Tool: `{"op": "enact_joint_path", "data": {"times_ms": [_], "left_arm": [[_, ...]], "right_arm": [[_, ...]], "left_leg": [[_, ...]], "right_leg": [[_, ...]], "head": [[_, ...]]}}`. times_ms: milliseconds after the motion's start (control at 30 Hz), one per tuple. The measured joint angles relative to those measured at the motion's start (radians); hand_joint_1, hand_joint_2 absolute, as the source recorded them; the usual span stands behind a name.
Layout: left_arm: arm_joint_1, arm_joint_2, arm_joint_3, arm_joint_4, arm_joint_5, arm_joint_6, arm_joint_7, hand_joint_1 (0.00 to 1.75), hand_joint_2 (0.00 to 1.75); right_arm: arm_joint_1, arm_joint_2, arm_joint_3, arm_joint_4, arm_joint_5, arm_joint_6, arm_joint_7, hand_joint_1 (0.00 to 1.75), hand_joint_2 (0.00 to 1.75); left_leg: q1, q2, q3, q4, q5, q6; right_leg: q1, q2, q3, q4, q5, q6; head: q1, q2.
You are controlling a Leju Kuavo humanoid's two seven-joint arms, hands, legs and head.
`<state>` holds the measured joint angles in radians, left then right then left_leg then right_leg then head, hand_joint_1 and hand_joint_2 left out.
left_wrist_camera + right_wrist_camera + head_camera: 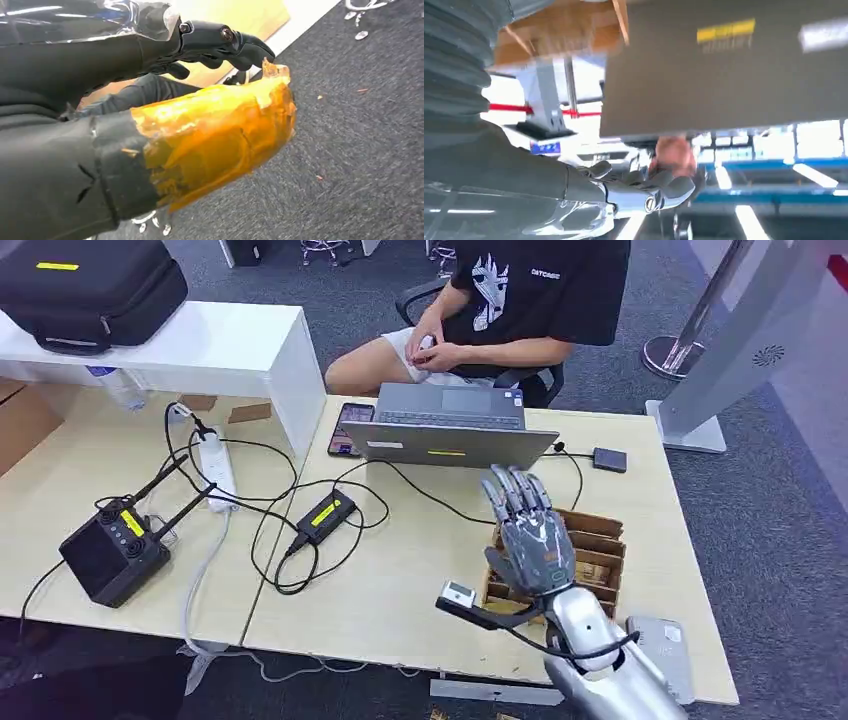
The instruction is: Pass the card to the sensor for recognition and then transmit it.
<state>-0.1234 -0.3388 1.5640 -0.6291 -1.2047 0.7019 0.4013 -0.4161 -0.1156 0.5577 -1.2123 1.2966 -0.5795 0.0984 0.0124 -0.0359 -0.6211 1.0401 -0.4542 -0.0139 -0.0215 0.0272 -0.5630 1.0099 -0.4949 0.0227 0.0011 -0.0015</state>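
Right hand point(530, 540) above the cardboard box point(590, 550) of cards, fingers point(510, 490) spread wide, holding nothing; box directly beneath, nearer this hand; left hand's point(220, 42) fingers extended.

An office or lab is indicated by grey carpet point(760, 500), pale desks point(90, 470), a laptop point(450, 430), trailing cables point(290, 530) and a seated person point(500, 310).

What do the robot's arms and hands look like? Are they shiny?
Partly. The right arm is shiny silver metal with a black cable looped around its wrist. The right hand is grey, with a patterned back and long ridged grey fingers. In the left wrist view, the left hand has a dark cover, glossy black fingers and a thick thumb wrapped in amber tape.
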Motion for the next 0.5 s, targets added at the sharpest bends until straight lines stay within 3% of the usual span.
{"op": "enact_joint_path", "data": {"times_ms": [333, 500], "left_arm": [[-0.002, 0.0, 0.0, 0.0, -0.018, 0.0, -0.015, 0.0, 0.0], [-0.002, 0.0, 0.0, 0.0, -0.018, 0.0, -0.016, 0.0, 0.0]], "right_arm": [[-0.135, 0.026, -0.041, 0.109, 0.071, 0.004, 0.03, 0.0, 1.75], [-0.15, 0.03, -0.047, 0.163, 0.07, -0.003, 0.034, 0.0, 1.75]], "left_leg": [[0.0, 0.0, 0.0, 0.0, 0.0, 0.0], [0.0, 0.0, 0.0, 0.0, 0.0, 0.0]], "right_leg": [[0.0, 0.0, 0.0, 0.0, 0.0, 0.0], [0.0, 0.0, 0.0, 0.0, 0.0, 0.0]], "head": [[0.0, 0.0], [0.0, 0.0]]}}
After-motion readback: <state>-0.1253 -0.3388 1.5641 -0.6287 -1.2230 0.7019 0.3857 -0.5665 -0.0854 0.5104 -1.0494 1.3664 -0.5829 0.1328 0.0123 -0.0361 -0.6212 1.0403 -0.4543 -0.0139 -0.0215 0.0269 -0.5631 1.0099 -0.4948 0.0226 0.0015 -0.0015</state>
